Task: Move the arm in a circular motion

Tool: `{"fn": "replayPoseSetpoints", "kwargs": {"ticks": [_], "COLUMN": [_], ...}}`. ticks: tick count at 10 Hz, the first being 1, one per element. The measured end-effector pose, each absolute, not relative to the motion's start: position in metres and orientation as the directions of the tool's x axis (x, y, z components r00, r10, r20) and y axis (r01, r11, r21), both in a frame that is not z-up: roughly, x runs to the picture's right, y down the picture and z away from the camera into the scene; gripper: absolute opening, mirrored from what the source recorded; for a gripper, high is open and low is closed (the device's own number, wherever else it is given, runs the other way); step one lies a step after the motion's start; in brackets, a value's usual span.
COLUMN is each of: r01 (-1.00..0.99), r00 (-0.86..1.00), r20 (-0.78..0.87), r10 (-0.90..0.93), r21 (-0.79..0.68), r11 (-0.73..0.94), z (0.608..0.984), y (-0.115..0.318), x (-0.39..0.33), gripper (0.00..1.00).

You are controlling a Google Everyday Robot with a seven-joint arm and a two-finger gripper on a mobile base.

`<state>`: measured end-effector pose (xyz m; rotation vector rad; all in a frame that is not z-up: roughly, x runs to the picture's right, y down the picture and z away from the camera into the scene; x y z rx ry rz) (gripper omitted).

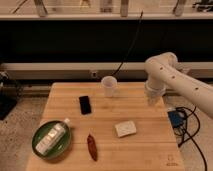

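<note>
The arm (172,80) is large and white, made of thick rounded tube segments with small dark dots. It comes in from the right edge and bends at a bulbous joint (161,66) above the table's back right part. Its short tip, the gripper (152,98), points down over the wooden table (145,150) near the right edge, to the right of the small white cup (109,86). It touches nothing that I can see.
On the table lie a black phone (85,104), a white packet (125,128), a reddish-brown elongated object (92,146), and a green bowl (39,149) holding a white bottle (52,136). A blue box (176,119) with cables sits on the floor at the right.
</note>
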<state>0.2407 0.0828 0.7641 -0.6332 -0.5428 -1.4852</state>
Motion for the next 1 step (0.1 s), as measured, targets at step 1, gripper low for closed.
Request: {"fn": "replayPoseSetpoints", "kwargs": {"ticks": [1], "r01": [0.999], "r00": [0.013], "r20": [0.687], "r10": [-0.727], "r21": [-0.045], "r11": [-0.024], "z": [0.7645], "y": [0.0808], "x": [0.2326], "gripper": [0.12]}}
